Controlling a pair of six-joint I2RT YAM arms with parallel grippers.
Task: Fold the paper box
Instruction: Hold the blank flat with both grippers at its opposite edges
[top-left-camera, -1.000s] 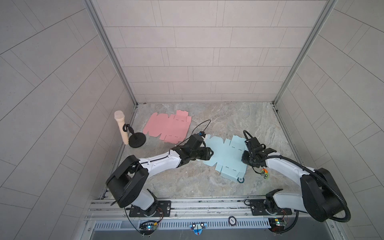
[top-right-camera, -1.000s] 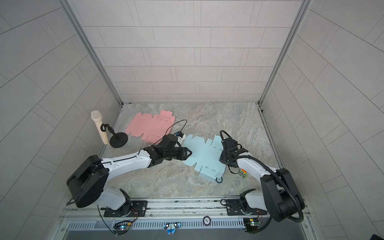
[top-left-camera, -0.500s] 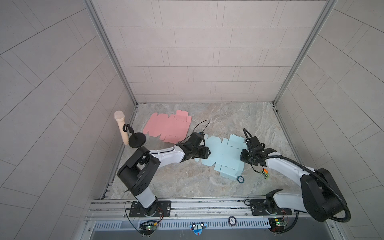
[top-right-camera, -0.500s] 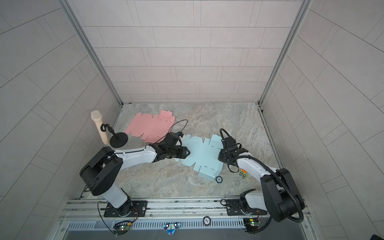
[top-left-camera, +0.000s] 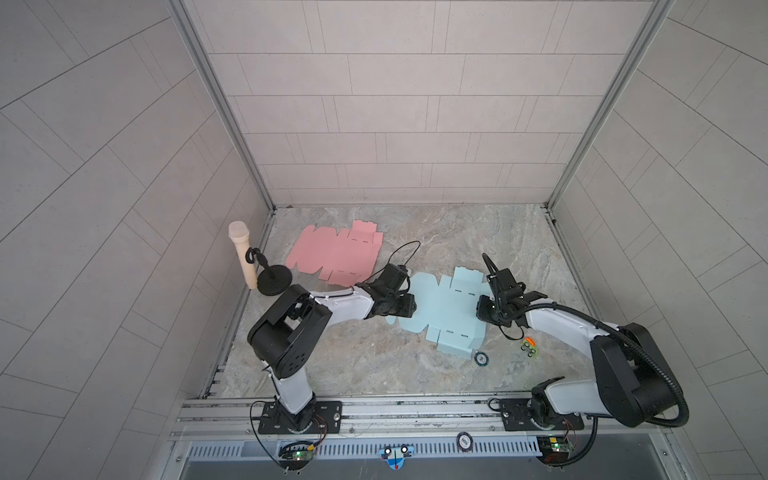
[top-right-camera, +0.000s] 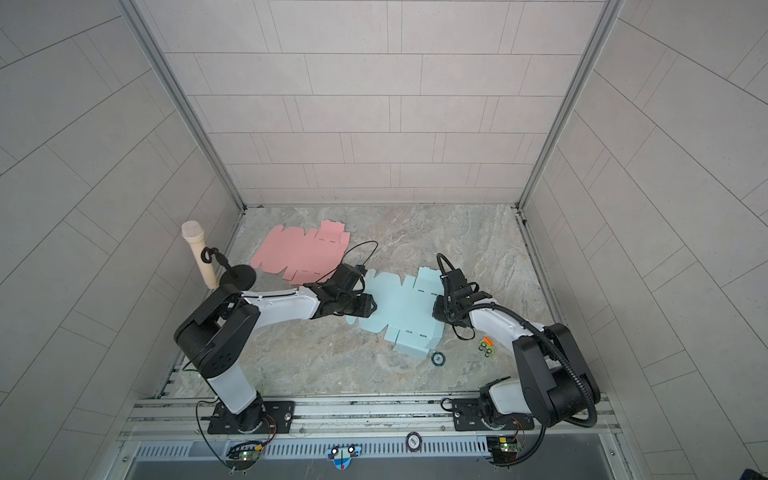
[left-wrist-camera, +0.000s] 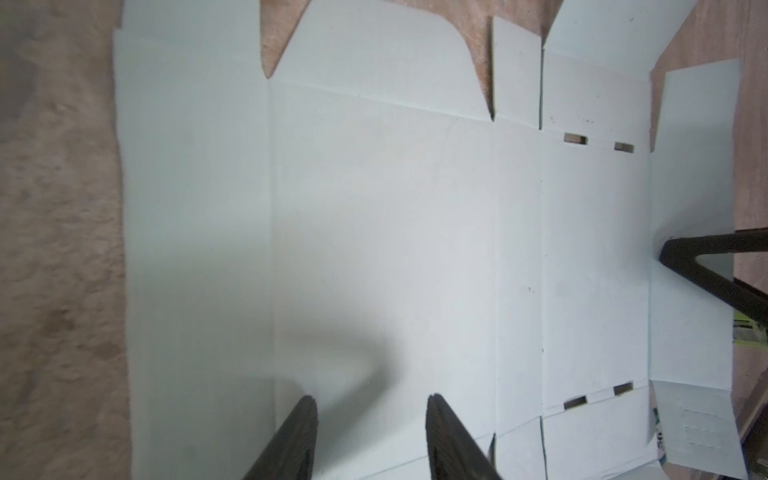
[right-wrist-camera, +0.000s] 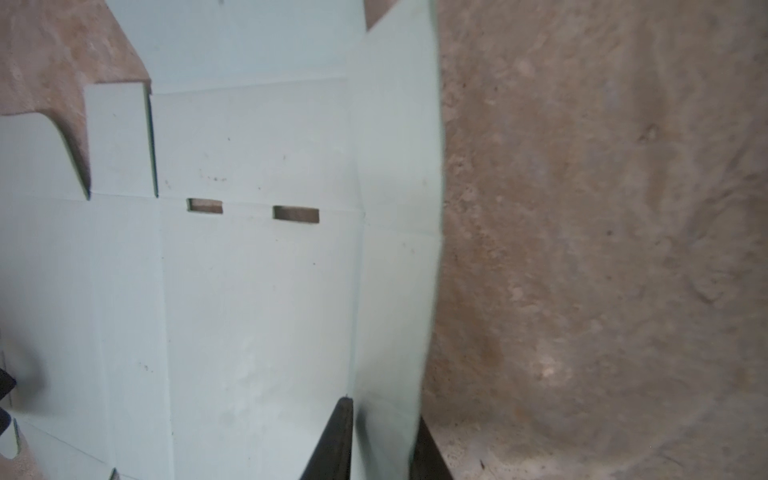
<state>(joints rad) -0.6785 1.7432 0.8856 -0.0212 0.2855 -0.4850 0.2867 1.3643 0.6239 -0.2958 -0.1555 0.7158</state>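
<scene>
The paper box is a flat light-blue blank (top-left-camera: 440, 307) (top-right-camera: 395, 311) lying unfolded on the stone floor. My left gripper (top-left-camera: 409, 309) (top-right-camera: 370, 307) (left-wrist-camera: 370, 399) hovers open over the blank's left part, with nothing between its fingers. At the blank's right edge, my right gripper (top-left-camera: 482, 309) (top-right-camera: 436, 309) (right-wrist-camera: 382, 411) straddles the end flap (right-wrist-camera: 395, 249). One finger is on the inner side at the crease and the other is under the flap's outer edge. That flap is tilted up off the floor. The jaws stand narrowly apart around it.
A pink flat blank (top-left-camera: 336, 253) lies at the back left. A beige microphone (top-left-camera: 243, 257) stands on a black round stand (top-left-camera: 274, 280) by the left wall. A small round token (top-left-camera: 481, 358) and a green-orange toy (top-left-camera: 530, 347) lie near the blue blank's front right corner.
My left arm's elbow has swung in and risen while its gripper stayed at the blank's left part. The right gripper has kept its place at the right flap.
</scene>
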